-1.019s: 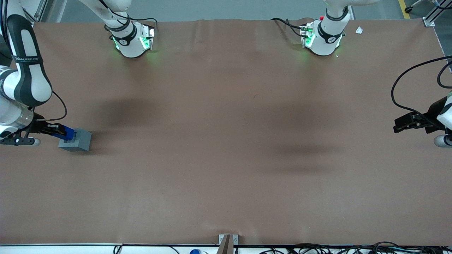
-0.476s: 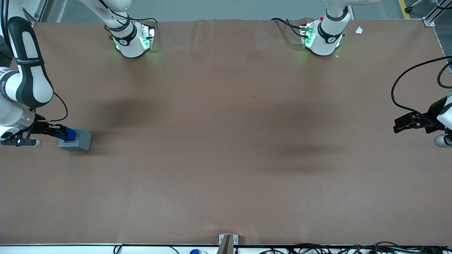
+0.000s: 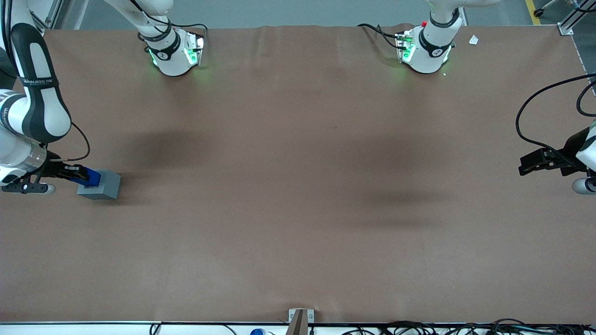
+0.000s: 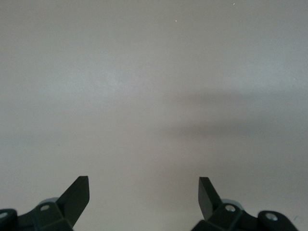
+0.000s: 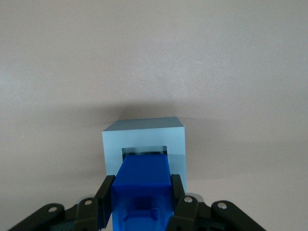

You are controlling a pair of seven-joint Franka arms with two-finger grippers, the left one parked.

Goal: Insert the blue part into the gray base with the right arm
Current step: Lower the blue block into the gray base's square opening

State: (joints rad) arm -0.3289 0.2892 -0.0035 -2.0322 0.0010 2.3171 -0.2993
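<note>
Hand (image 5: 143, 204) clamped on blue part (image 5: 143, 187) by its side faces, part's tip over gray base (image 5: 144, 132) recess, near the desk (image 3: 298, 209) edge at the working arm's end. I judge it light, rigid, smooth plastic; may slip.

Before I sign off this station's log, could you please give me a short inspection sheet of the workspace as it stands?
Surface: brown table cover, a few faint creases.
Job's things: gray base toward the working arm's end; blue part held over its recess, leading end at the opening.
Clutter: small white scrap beside the parked arm's mount.
End effector: right arm's end effector shut on the blue part, beside the base.
Cables: black lead looping at the working wrist; bundle along the table's near edge.
Surroundings: gray floor; aluminium frame corner.
</note>
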